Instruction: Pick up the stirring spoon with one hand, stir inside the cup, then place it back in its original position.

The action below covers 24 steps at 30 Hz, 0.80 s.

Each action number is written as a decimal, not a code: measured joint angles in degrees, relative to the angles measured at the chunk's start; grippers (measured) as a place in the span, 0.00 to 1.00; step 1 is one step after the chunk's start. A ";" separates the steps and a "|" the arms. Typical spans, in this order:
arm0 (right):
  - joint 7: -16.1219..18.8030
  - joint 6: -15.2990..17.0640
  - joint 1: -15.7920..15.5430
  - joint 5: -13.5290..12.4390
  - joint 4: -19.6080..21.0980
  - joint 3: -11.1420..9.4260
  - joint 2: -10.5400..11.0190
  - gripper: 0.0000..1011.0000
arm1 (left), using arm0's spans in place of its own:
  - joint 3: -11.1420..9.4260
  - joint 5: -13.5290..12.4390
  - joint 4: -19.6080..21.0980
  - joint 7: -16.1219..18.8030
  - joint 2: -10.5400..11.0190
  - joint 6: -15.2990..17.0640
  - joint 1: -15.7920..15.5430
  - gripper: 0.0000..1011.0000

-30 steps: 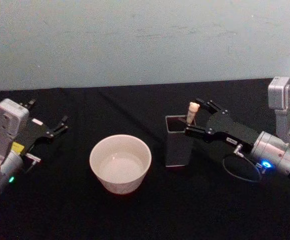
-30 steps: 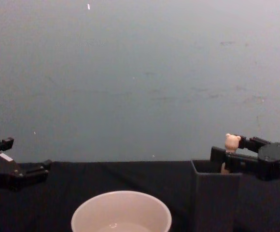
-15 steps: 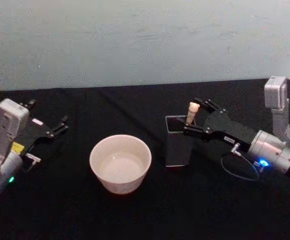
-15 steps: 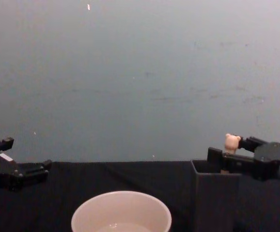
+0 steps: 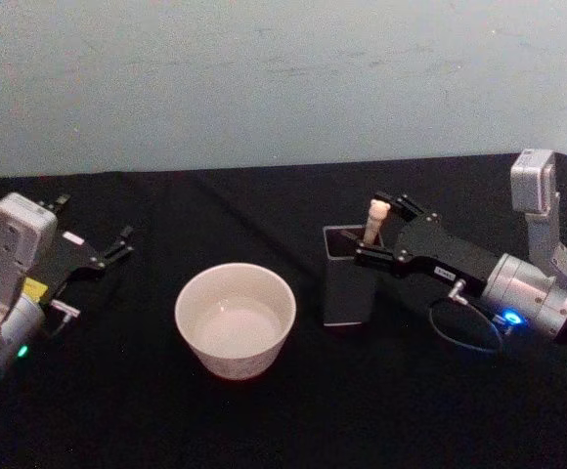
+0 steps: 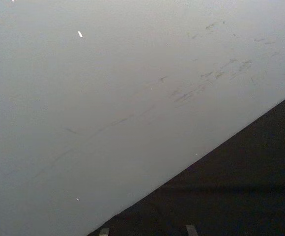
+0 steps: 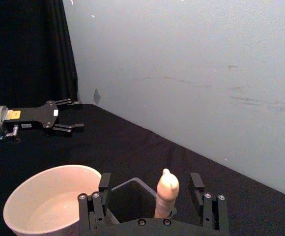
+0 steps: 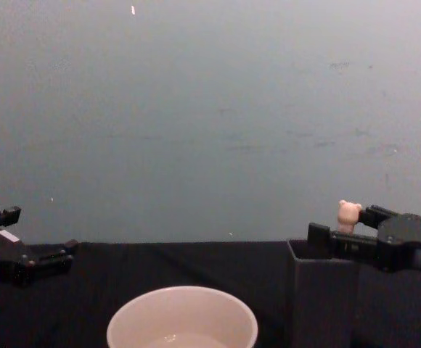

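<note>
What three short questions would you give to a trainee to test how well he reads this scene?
1. True or false: the right gripper has its jaws shut on the slim peach spoon with the bear head.
2. Short answer: which gripper rests, jaws open, to the left of the wide cream-white cup?
3. Choose one: the spoon stands A in the cup; B in the tall dark grey square holder; C flat on the black table.
Key: 1 false, the jaws stand open, one on each side of the handle. 2 the left gripper. 3 B.
</note>
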<state>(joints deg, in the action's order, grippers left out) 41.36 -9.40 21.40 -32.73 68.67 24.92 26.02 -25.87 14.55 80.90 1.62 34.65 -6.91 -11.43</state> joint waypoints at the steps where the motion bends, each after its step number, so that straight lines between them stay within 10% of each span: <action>1: 0.00 0.00 0.00 0.00 0.00 0.00 0.00 0.99 | 0.00 0.00 0.00 0.00 0.00 0.00 0.00 0.99; 10: 0.00 0.00 -0.01 -0.13 0.01 -0.03 0.03 0.92 | 0.00 0.00 0.00 0.00 0.00 0.00 0.00 0.99; 24: 0.00 0.00 -0.03 -0.23 0.01 -0.08 0.03 0.48 | 0.00 0.00 0.00 0.00 0.00 0.00 0.00 0.99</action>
<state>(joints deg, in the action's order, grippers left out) 41.35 -9.39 21.37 -32.96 68.68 24.84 26.05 -25.86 14.55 80.90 1.62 34.65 -6.91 -11.43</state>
